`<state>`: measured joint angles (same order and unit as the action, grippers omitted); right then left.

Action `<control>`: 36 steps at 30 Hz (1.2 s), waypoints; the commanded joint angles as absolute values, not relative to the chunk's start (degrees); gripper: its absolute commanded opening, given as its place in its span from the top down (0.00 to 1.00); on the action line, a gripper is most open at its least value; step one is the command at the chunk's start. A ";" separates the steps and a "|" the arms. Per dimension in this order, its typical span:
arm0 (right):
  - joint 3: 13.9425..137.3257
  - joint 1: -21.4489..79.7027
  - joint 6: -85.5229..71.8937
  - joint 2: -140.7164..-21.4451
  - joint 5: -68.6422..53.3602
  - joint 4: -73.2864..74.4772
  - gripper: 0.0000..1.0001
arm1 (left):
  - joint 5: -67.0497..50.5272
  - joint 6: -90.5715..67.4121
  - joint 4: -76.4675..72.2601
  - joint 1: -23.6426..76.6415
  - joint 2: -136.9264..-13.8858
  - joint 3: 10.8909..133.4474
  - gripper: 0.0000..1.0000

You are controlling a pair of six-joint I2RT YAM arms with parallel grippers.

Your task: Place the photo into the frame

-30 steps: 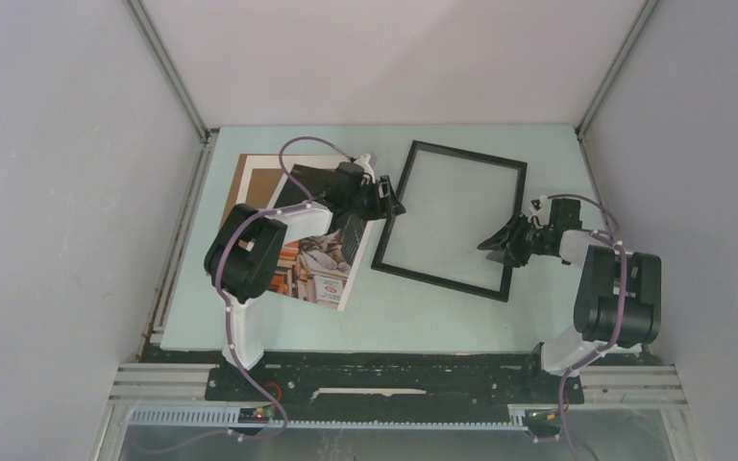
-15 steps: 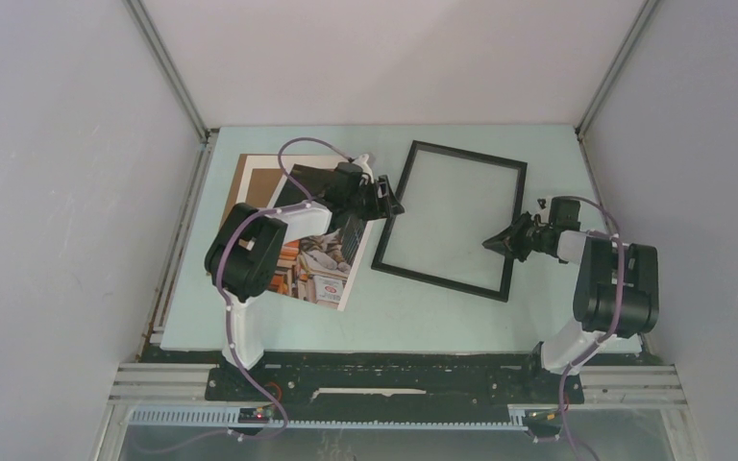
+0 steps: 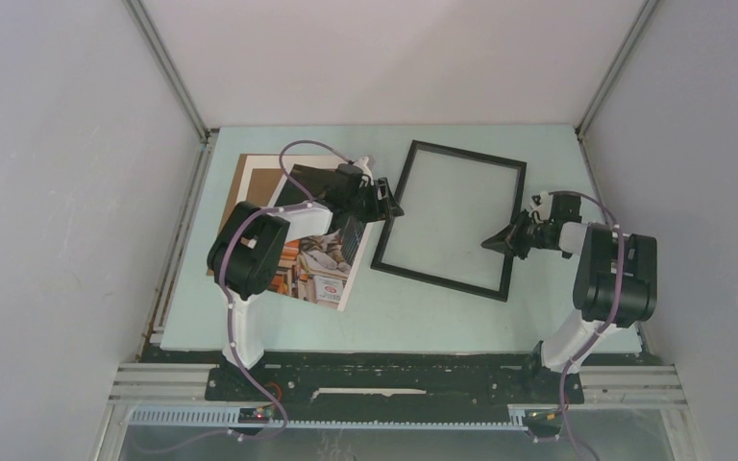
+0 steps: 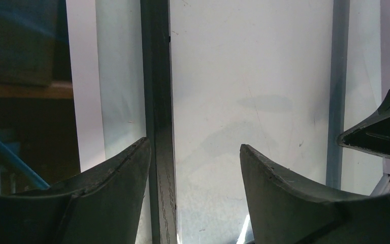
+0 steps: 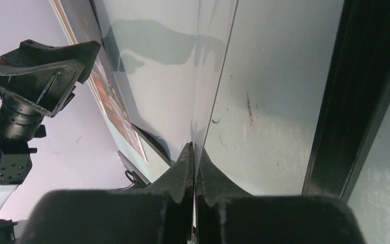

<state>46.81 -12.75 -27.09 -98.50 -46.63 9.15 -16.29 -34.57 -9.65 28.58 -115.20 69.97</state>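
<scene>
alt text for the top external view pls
Overhead view of a pale green table: a black picture frame lies at centre, the photo left of it, partly on a brown board. The left arm holds open jaws over the frame's left edge; the right arm reaches closed jaws over its right edge.

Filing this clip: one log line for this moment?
left hand: open over frame | right hand: shut on pane edge | photo: outside frame

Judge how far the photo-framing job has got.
Done: the board lies beside the frame, under the photo. In hand: right fingers are shut on what looks like the edge of the pane; left fingers are open over the frame's left rail. Left: photo goes in.
</scene>
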 commanded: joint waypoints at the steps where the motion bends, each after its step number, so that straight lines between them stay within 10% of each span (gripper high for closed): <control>1: 49.75 -13.72 -23.29 -99.05 -50.39 12.03 1.00 | -17.28 -35.07 -10.00 28.30 -115.35 73.91 0.28; 31: 51.94 -11.56 -22.39 -100.46 -48.01 13.39 1.00 | -18.11 -35.20 -9.23 28.30 -116.20 74.81 0.28; 36: 52.59 -11.25 -22.24 -98.64 -44.51 15.95 0.76 | -18.09 -35.09 -9.36 28.30 -115.80 74.55 0.28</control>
<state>50.43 -11.97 -22.68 -100.27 -47.09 14.94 -16.99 -34.59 -8.78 28.58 -116.16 71.37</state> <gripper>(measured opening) 0.179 0.717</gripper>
